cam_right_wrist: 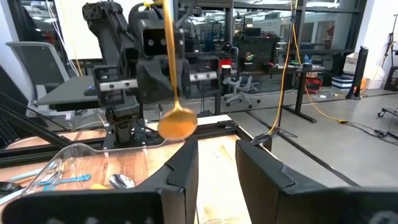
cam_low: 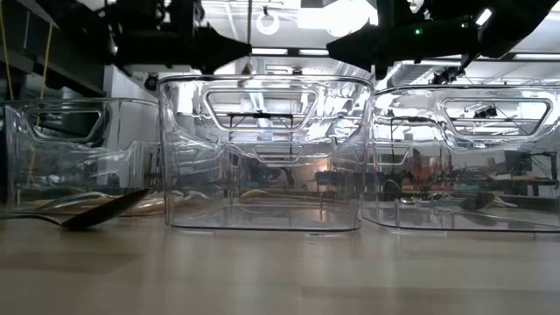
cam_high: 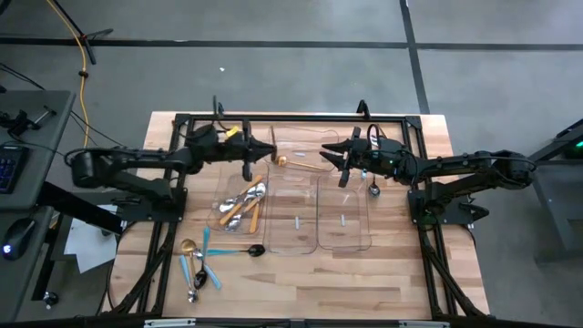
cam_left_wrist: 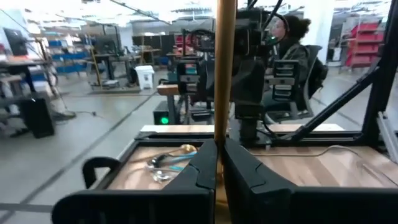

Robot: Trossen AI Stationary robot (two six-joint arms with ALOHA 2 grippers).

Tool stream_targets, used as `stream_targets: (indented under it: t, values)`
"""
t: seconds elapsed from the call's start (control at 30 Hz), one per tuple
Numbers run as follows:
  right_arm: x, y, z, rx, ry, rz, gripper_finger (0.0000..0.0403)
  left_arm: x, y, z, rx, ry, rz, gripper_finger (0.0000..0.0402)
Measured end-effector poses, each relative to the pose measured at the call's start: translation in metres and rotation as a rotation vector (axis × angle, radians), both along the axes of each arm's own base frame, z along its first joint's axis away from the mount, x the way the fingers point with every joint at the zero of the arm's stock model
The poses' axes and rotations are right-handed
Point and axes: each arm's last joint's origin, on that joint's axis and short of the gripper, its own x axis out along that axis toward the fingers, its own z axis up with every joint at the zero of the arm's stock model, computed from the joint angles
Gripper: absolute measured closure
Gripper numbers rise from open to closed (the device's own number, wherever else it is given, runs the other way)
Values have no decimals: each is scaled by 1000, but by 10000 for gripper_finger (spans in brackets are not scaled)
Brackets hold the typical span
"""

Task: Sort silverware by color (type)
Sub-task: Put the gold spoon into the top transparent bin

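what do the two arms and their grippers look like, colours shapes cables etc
Both arms are matte black, built of jointed tubular segments. The left arm has a small yellow patch near its wrist. The right arm shows a small green light by its wrist. Each ends in a gripper, left gripper and right gripper, with two flat, angular black fingers.

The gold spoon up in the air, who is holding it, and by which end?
The left gripper is shut on the gold spoon, pinching its handle near the bowl. The bowl hangs down, and the right gripper is open and empty.
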Motion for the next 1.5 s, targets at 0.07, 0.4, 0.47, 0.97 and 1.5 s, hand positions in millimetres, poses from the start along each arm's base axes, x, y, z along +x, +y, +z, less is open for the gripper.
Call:
stream_targets:
  t: [0.07,0.4,0.47,0.97,1.5]
  values:
    - [1,0,-1,1,5,0,311,5,2,-6,-46,-4,-10,401]
    - [14,-3,-13,30,-15,4,311,16,-4,-15,-101,-20,-63,401]
    - [20,-4,-12,28,-27,11,311,16,-6,-15,-97,-19,-70,401]
    - [90,-8,35,-55,10,91,238,14,-8,-22,-107,8,-44,401]
    - [122,-13,36,-13,67,123,231,14,-8,-22,-105,6,-43,401]
